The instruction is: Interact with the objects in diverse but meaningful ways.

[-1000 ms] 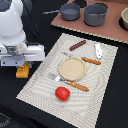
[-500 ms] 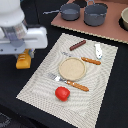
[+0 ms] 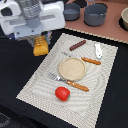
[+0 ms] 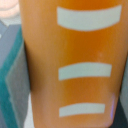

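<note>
My gripper (image 3: 40, 42) is shut on the orange-yellow ridged block (image 3: 41, 49), holding it by the woven placemat's (image 3: 40, 85) edge on the exterior view's left. In the wrist view the block (image 4: 75, 55) fills the frame, showing pale stripes, with a grey-teal finger pad (image 4: 11, 75) pressed to its side. On the mat lie a red tomato (image 3: 62, 93), a dark brown sausage stick (image 3: 77, 45) and a small white-and-blue piece (image 3: 98, 50), all apart from the gripper.
A tan round plate (image 3: 72, 68) sits mid-mat, with an orange-handled fork (image 3: 67, 82) and knife (image 3: 91, 61) beside it. Two grey pots (image 3: 95, 14) (image 3: 71, 11) stand behind the mat. The arm's white body (image 3: 30, 20) looms over the mat's back corner.
The arm has carried the block toward the exterior view's right and farther back, from over the dark table to the mat's edge. The items on the mat have not moved.
</note>
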Robot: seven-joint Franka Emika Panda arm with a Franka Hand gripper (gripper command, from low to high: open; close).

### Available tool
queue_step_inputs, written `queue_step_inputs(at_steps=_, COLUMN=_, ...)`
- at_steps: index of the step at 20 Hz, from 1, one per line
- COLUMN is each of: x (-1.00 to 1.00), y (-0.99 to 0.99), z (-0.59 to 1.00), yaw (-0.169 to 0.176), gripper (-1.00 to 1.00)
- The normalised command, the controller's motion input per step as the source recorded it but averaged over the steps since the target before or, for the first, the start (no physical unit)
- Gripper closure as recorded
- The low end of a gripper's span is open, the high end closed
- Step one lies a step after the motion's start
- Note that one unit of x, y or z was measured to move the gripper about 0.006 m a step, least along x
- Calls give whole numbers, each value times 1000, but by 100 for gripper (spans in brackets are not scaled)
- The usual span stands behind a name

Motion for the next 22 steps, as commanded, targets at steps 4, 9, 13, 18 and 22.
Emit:
queue_step_inputs(at_steps=4, x=1000, y=210, z=349, yaw=0, gripper=100)
queue_step_inputs(at_steps=9, x=998, y=107, z=150, yaw=-6, gripper=100)
queue_step_inputs(at_steps=13, x=856, y=11, z=-38, yaw=-60, gripper=100)
queue_step_inputs(at_steps=18, x=819, y=2, z=-41, yaw=-67, gripper=100)
queue_step_inputs(at_steps=22, x=842, y=77, z=-1, yaw=-49, gripper=100)
